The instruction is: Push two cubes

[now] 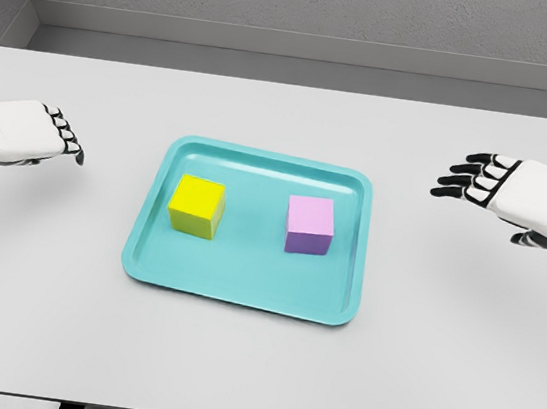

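A teal tray (241, 296) is seen in the middle of a white table (251, 373), and two cubes are set on its floor, well apart from each other. The yellow cube (197, 206) is placed toward the tray's left side, the purple cube (310, 226) toward its right. The left hand (23, 132) is held above the table to the left of the tray, its fingers relaxed and slightly curled, with nothing grasped. The right hand (513, 196) is held to the right of the tray, fingers spread loosely, likewise empty. Neither cube is touched. The cubes are judged to be light, rigid blocks that should slide readily on the smooth tray. No grip is needed; each is best met flat on its outer side face, low down, so that tipping is avoided.
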`<action>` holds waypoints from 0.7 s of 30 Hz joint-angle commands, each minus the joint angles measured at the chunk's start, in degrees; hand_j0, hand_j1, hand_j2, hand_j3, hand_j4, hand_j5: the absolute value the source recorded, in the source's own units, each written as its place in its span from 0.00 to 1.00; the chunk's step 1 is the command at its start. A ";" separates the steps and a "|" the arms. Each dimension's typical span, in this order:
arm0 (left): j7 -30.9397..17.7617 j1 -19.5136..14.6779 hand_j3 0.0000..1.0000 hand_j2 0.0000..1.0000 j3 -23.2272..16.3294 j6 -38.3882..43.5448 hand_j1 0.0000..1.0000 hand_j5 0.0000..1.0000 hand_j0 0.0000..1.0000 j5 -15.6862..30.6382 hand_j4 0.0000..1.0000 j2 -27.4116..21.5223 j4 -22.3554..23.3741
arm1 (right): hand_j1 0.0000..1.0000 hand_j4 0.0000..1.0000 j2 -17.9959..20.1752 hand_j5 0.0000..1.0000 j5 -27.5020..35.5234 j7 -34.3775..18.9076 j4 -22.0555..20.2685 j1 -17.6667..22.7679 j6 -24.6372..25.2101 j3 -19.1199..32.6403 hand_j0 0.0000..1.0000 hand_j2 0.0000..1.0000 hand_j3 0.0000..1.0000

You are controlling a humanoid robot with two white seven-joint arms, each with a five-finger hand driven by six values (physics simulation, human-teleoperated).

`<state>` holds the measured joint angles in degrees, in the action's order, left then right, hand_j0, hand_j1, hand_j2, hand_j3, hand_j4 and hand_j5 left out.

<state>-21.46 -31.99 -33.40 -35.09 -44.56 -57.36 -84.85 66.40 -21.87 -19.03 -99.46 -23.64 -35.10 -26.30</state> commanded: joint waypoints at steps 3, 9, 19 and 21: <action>0.01 0.00 0.68 0.68 0.09 0.09 0.68 0.68 0.68 0.18 0.68 -0.39 -0.05 | 1.00 1.00 0.22 1.00 0.33 -0.05 0.06 0.35 0.10 1.52 1.00 1.00 1.00; 0.01 -0.18 0.68 0.68 -0.70 0.09 0.68 0.68 0.68 0.00 0.68 0.32 -0.05 | 1.00 1.00 -4.96 1.00 0.16 0.30 0.94 1.32 0.10 2.22 1.00 1.00 1.00; -1.31 -2.28 0.68 0.68 -0.87 0.09 0.68 0.68 0.68 -1.14 0.68 7.61 0.39 | 0.79 0.79 -9.36 0.79 -8.98 -15.97 1.20 -1.76 0.10 4.95 0.79 0.79 0.79; -1.31 -2.72 0.68 0.68 -0.87 0.09 0.68 0.68 0.68 -0.79 0.68 7.61 0.04 | 0.76 0.76 -12.26 0.76 -11.71 -15.97 2.43 -2.20 0.10 3.89 0.76 0.76 0.76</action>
<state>-22.72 -34.89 -34.30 -35.09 -45.66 -50.29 -84.66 56.29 -30.86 -33.92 -97.64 -25.93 -35.13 -21.83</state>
